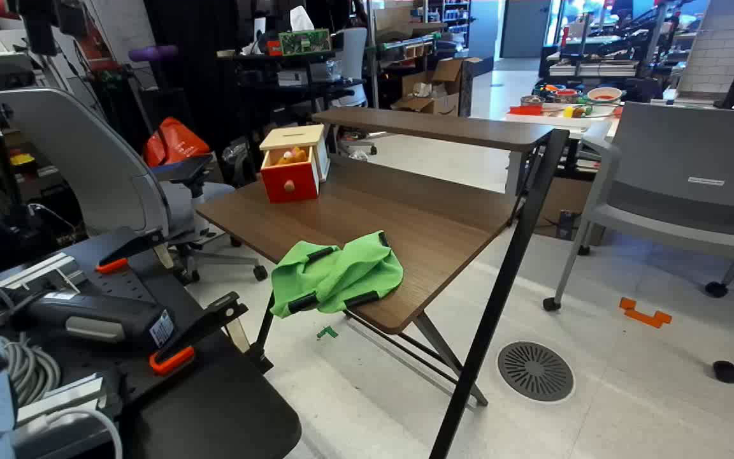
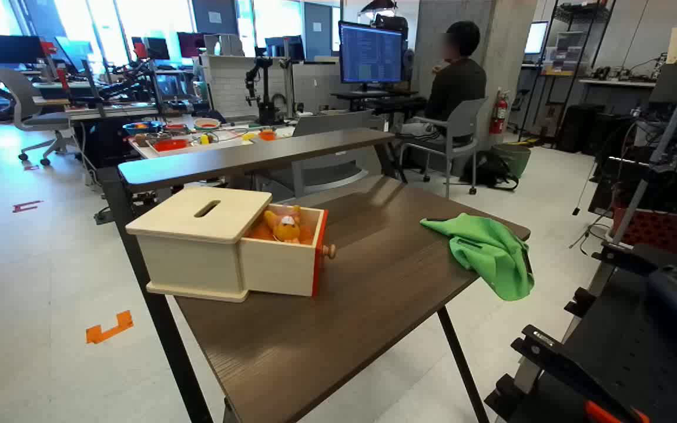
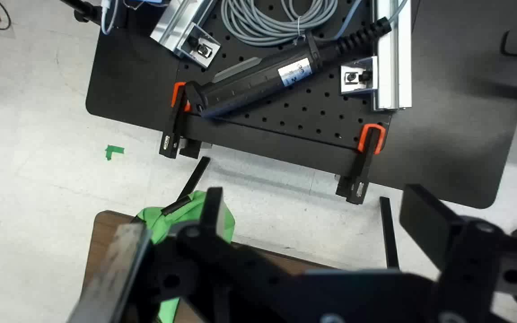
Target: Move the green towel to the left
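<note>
The green towel (image 1: 341, 271) lies crumpled with black strips along its edges. It is at a corner of the brown table (image 1: 392, 204), and part of it hangs over the table's edge. It also shows in an exterior view (image 2: 488, 247) at the table's right end, and in the wrist view (image 3: 162, 223) at the lower left, partly hidden behind my left finger. My gripper (image 3: 319, 213) is open, with nothing between its fingers, above the floor gap between table and bench. The gripper shows at the top left edge of one exterior view, and not in the other.
A wooden box (image 2: 197, 214) with its red-fronted drawer (image 2: 285, 267) pulled out holds orange toys on the table. A raised shelf (image 1: 431, 124) runs along one table side. A black bench (image 3: 456, 125) with clamps (image 3: 361, 166), a black handheld device (image 3: 249, 83) and coiled cable stands beside the table.
</note>
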`<move>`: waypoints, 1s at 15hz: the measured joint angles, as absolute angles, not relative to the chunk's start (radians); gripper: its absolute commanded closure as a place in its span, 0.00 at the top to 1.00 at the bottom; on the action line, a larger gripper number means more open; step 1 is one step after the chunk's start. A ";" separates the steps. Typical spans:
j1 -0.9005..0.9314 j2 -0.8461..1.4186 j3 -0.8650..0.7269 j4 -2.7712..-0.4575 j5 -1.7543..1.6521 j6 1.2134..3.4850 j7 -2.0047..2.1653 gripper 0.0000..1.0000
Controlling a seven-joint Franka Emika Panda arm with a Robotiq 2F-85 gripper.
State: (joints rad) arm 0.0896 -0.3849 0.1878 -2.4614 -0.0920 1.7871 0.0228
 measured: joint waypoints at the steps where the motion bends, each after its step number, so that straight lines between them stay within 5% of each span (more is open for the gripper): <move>1: 0.090 -0.385 0.188 -2.461 -0.092 1.787 0.023 1.00; 6: 0.089 -0.372 0.174 -2.461 -0.092 1.825 0.033 1.00; 15: 0.005 -0.106 0.092 -2.406 -0.121 2.242 0.142 1.00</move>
State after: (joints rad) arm 0.0054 -0.1058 0.0920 -2.4059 -0.1211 2.2420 0.1419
